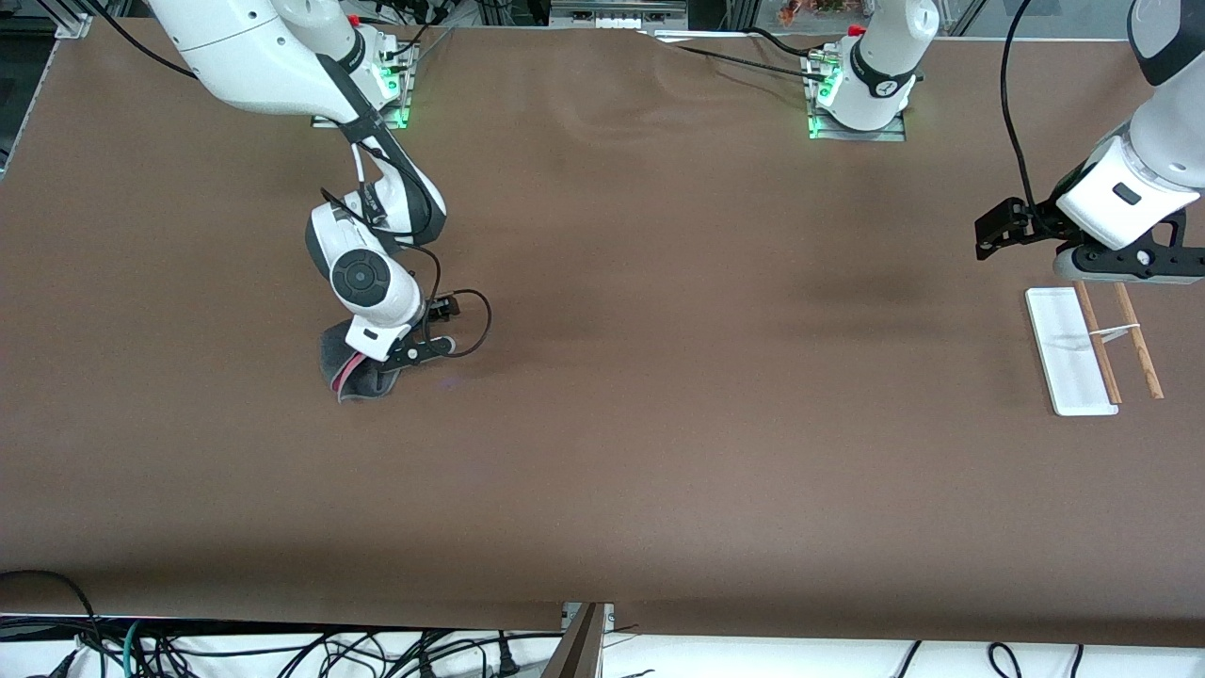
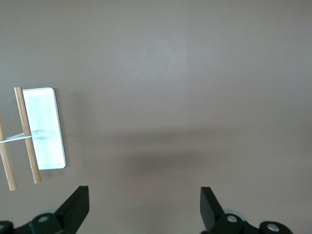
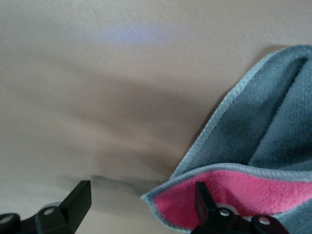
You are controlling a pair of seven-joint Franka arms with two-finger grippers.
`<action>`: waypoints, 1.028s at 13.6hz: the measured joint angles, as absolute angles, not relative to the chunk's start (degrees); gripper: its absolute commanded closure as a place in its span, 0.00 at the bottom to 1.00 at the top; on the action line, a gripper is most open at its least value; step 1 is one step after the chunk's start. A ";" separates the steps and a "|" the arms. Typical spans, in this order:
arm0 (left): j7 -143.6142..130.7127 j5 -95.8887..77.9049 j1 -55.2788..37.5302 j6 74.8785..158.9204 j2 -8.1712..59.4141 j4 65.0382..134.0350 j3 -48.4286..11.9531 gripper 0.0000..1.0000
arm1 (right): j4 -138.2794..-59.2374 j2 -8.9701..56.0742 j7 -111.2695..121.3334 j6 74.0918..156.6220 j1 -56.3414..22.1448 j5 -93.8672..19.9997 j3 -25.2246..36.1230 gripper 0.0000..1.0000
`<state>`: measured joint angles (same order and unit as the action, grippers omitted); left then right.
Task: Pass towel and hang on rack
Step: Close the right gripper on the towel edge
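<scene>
The towel (image 1: pixel 345 369) lies crumpled on the brown table toward the right arm's end, dark grey with a pink-red face folded up. My right gripper (image 1: pixel 384 374) is low over it and open. In the right wrist view (image 3: pixel 143 201) one of its fingers (image 3: pixel 204 201) stands at the pink fold of the towel (image 3: pixel 263 131), the other over bare table. The rack (image 1: pixel 1073 350) lies at the left arm's end, with a white base and two wooden rods (image 1: pixel 1137 341). My left gripper (image 1: pixel 1125 273) hangs above the rack's farther end, open and empty (image 2: pixel 144 204); the rack (image 2: pixel 45 127) shows beside it.
The brown table cover (image 1: pixel 659 377) is bare between towel and rack. Both arm bases (image 1: pixel 857 94) stand along the table's farther edge. Cables (image 1: pixel 282 650) hang below the nearer edge.
</scene>
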<state>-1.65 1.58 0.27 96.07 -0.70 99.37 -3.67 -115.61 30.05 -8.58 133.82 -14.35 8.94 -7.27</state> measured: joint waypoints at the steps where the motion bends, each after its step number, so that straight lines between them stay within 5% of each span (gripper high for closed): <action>1: -1.65 1.58 0.27 96.07 -0.70 99.37 -3.67 0.00 | -115.63 30.05 -7.81 133.82 -14.23 9.09 -7.17 0.97; 8: -1.65 1.58 0.27 96.06 -0.70 99.37 -3.67 0.00 | -113.19 28.19 -6.55 129.22 -13.96 9.24 -7.04 1.00; 14: -1.65 1.58 0.27 96.06 -0.70 99.37 -3.69 0.00 | -99.41 26.15 -6.58 115.69 -14.01 9.16 -10.20 1.00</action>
